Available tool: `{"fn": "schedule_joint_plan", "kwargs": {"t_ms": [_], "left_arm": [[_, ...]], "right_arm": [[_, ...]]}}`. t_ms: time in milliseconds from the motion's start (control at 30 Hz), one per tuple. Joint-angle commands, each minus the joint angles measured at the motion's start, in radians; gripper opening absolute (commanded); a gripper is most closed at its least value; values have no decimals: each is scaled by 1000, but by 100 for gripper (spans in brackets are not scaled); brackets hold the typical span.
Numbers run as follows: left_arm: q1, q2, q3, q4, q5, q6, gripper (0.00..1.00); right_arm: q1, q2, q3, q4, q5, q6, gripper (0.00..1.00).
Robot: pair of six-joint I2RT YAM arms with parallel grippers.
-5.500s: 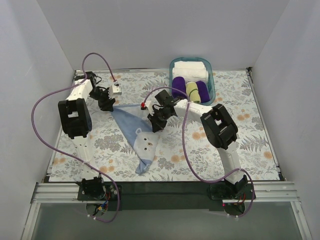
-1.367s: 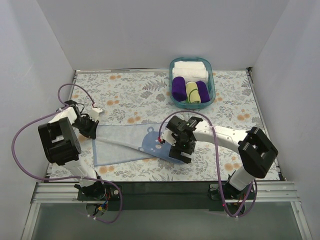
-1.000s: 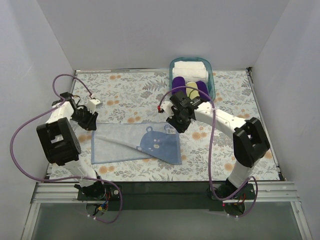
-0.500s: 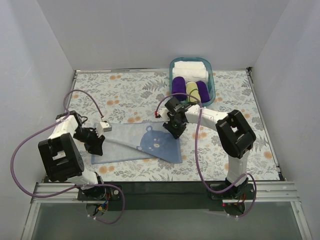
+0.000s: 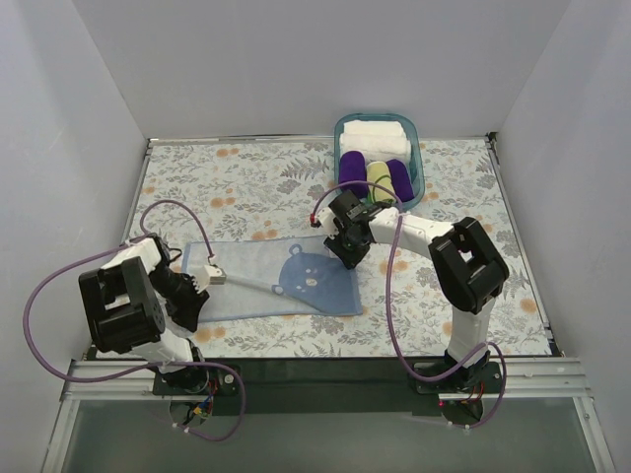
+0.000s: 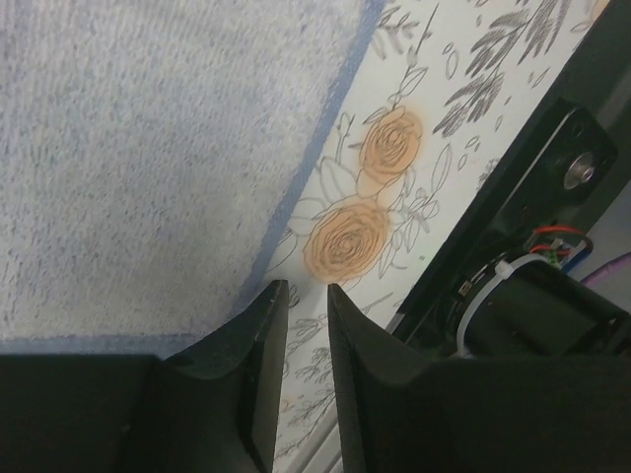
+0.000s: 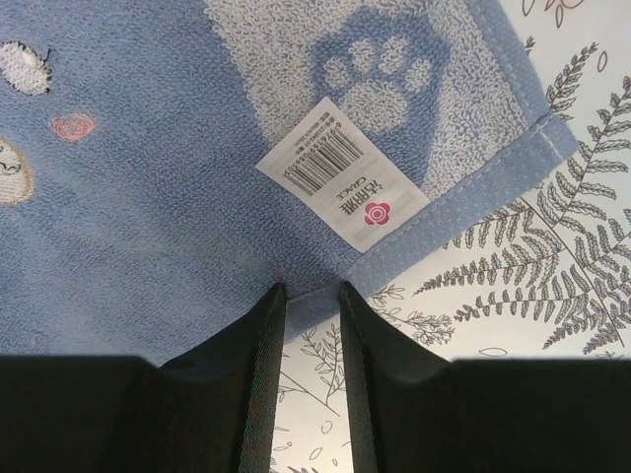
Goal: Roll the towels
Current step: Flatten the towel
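Light blue towel [image 5: 276, 296] flat on floral bench [image 5: 246, 187], tagged corner under right claw [image 7: 308, 291], narrowly apart, towel edge just beside left claw [image 6: 301, 288], narrowly apart, corner hidden behind it.

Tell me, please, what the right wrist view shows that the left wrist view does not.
Only the right wrist view shows the barcode label and paw print at a corner of the light blue towel. Only the left wrist view shows two orange roses and the black rail. Both show that towel flat on the floral tablecloth, with the right tool and left tool narrowly open.
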Motion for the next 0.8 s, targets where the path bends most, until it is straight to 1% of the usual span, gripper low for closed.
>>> {"fn": "schedule_joint_plan", "kwargs": {"t_ms": [0, 33, 67, 100, 133, 167, 267, 367, 467, 533, 567, 633, 700, 767], "left_arm": [[15, 34, 58, 62, -127, 47, 21], [19, 37, 83, 5, -92, 60, 21], [27, 34, 145, -24, -57, 77, 21], [27, 35, 173, -52, -23, 89, 21], [25, 34, 196, -120, 58, 103, 22], [25, 35, 235, -153, 90, 114, 23], [-4, 32, 237, -179, 137, 108, 24], [-14, 8, 206, -98, 149, 65, 24], [-28, 16, 166, -9, 138, 16, 25], [-34, 38, 122, 64, 102, -25, 25], [-36, 51, 108, 89, 45, -33, 25], [-38, 80, 70, 167, -15, -56, 24], [-36, 89, 62, 206, -64, -71, 24], [-38, 97, 84, 246, -64, -93, 24]], "right_arm": [[-10, -4, -44, -51, 10, -4, 31], [-11, -6, -51, -51, 10, -2, 31], [-11, -10, -56, -51, 7, -2, 31], [-11, -12, -59, -51, 5, 1, 31], [-10, -11, -62, -51, 5, 1, 31], [-11, -4, -64, -51, 25, 1, 31], [-13, -1, -80, -45, 76, 4, 29], [-17, -15, -102, -27, 91, 8, 30], [-17, -11, -87, -25, 100, 13, 31], [-20, -4, -76, -25, 120, 10, 31], [-22, 3, -71, -23, 133, 5, 31], [-29, 12, -55, -17, 146, -1, 31], [-39, 37, -33, -10, 180, -7, 31], [-48, 63, -18, -2, 199, -7, 31]]}}
